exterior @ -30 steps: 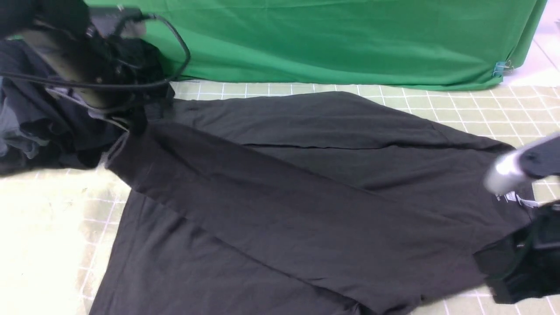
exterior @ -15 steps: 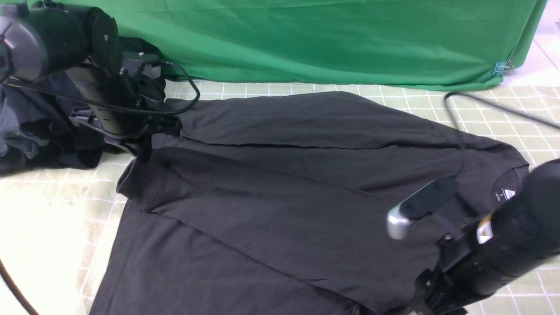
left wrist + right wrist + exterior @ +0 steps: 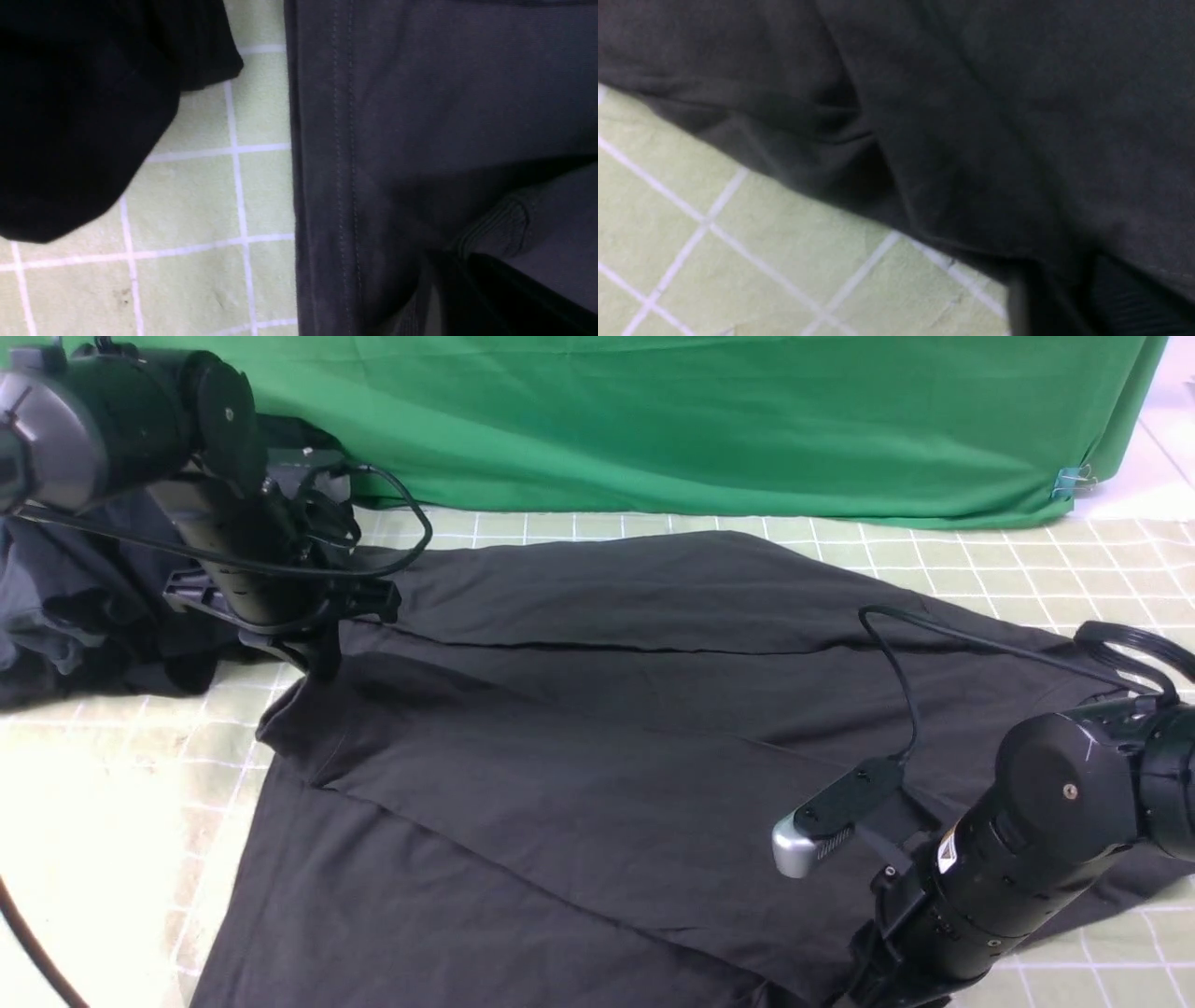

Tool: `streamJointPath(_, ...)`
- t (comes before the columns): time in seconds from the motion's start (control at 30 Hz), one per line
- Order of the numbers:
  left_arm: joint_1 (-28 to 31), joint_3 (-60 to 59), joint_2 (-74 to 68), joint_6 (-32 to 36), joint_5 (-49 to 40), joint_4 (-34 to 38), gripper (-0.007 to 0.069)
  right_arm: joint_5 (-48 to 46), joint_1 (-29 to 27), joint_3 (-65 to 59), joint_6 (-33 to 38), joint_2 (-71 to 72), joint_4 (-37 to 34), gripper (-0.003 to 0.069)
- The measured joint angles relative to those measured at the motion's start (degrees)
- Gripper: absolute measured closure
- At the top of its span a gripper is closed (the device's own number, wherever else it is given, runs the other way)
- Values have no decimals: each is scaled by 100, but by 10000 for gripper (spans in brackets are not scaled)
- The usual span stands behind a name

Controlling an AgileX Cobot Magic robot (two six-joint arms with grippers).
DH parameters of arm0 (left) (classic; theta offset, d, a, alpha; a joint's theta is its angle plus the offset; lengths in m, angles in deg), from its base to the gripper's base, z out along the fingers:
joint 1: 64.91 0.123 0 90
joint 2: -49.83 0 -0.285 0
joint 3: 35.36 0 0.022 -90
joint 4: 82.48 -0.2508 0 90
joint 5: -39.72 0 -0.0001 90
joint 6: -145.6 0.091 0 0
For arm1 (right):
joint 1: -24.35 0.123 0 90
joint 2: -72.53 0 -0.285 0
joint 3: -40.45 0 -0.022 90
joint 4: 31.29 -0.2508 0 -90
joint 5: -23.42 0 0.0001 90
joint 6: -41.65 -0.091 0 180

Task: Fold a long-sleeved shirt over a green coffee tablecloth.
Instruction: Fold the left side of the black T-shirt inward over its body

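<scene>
My left arm (image 3: 233,560) is black tubing, grey-capped, draped in black cables (image 3: 426,527), with a black left gripper (image 3: 322,663). My right arm (image 3: 1027,859) is black too; beside its silver-tipped camera (image 3: 826,812), a pale sticker (image 3: 945,848).

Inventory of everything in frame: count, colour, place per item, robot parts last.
long-sleeved shirt: one, dark charcoal, spread across the middle of the tablecloth
green coffee tablecloth: one, pale yellow-green with a white grid, under the shirt
backdrop cloth: one, plain vivid green, along the far side
garment pile: one heap, black and grey, far left
clip: one, blue, at the backdrop's right end
cables: two, black, one looping off each arm
left gripper: one, black, shut on the shirt's far-left edge
right gripper: one, black, at the shirt's near-right edge, jaws unclear
</scene>
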Motion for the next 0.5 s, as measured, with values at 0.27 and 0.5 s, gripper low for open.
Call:
streamJointPath(0.27, 0, 0, 0, 115, -580, 32, 613, -454, 0, -353, -23, 894, -34, 648)
streamJointPath(0.5, -5, 0, 0, 184, -643, 77, 613, -596, 0, -1029, -37, 1462, -52, 648)
